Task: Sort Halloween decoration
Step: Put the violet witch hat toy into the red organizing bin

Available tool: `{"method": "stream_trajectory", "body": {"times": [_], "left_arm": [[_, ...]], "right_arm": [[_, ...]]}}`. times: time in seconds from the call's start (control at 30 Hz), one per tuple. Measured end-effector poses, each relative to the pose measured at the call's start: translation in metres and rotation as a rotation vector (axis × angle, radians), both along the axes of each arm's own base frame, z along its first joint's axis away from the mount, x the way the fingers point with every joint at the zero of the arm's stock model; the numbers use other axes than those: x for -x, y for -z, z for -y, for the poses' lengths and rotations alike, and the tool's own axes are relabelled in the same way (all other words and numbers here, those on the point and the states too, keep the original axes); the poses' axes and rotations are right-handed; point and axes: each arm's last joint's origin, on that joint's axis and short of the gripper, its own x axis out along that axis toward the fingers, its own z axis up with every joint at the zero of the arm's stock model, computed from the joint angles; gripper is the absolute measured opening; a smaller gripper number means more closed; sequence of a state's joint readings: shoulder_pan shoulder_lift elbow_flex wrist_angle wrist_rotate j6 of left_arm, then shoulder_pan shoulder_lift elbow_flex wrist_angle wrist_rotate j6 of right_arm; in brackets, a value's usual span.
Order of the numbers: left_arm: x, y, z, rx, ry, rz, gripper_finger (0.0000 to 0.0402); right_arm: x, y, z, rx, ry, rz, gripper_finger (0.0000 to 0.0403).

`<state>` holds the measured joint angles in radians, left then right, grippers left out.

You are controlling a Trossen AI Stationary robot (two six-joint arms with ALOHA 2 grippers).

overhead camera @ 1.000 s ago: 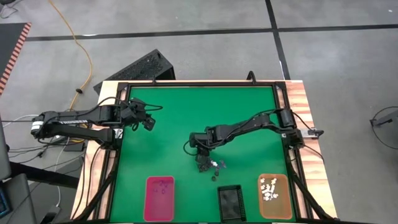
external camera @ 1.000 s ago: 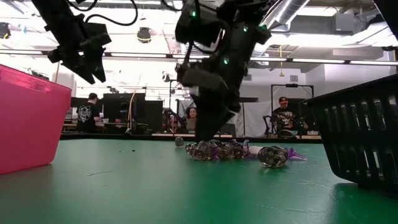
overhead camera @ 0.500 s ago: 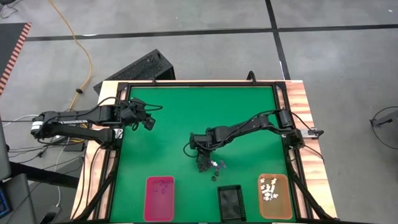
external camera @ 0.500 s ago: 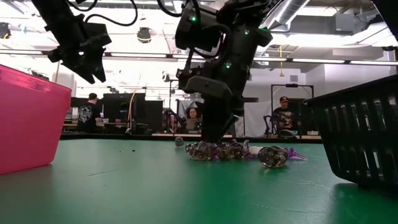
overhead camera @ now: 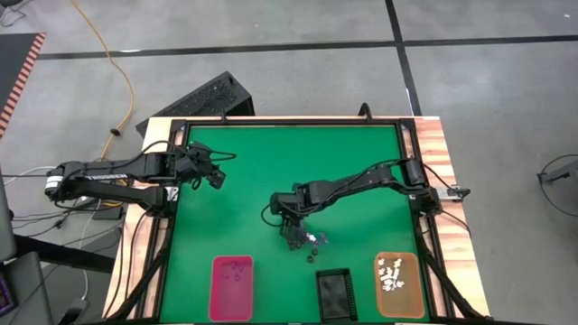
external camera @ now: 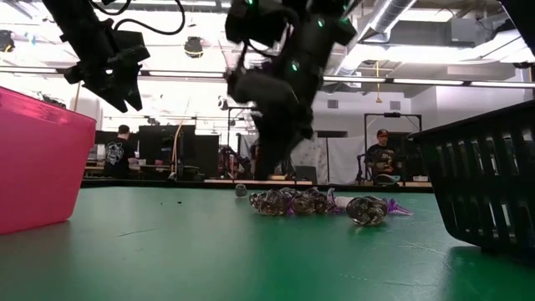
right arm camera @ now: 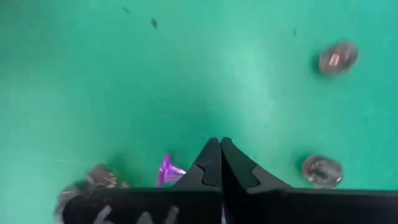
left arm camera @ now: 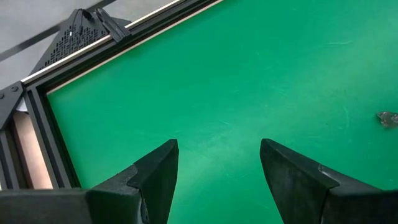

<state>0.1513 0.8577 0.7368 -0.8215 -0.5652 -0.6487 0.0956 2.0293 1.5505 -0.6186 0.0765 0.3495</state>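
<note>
Green tabletop (overhead camera: 244,181) carries the trinket pile (external camera: 322,203), mid-sort. Right hand (right arm camera: 219,155), clenched, hangs just above it; any catch is unseen. Left hand (left arm camera: 217,168) waits released. Next: confirm a grip, then pick the tray.

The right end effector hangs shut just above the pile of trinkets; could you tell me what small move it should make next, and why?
Probably open and lower onto the pile. The right end effector is shut with its fingertips meeting and no trinket visibly between them; a purple trinket shows beside them, apparently not gripped. The left end effector waits open, well apart.
</note>
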Motion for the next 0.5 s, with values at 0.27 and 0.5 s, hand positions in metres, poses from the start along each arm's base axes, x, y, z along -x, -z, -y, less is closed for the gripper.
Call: {"method": "stream_trajectory", "body": {"times": [0.27,0.5], "left_arm": [[0.000,0.000,0.000,0.003,0.000,0.001,0.0219],[0.000,0.000,0.000,0.010,-0.014,0.013,0.0219]], "right_arm": [[0.015,-0.015,0.001,-0.044,0.055,-0.212,0.0072],[0.024,-0.004,0.008,-0.189,0.243,-0.310,0.0203]]}}
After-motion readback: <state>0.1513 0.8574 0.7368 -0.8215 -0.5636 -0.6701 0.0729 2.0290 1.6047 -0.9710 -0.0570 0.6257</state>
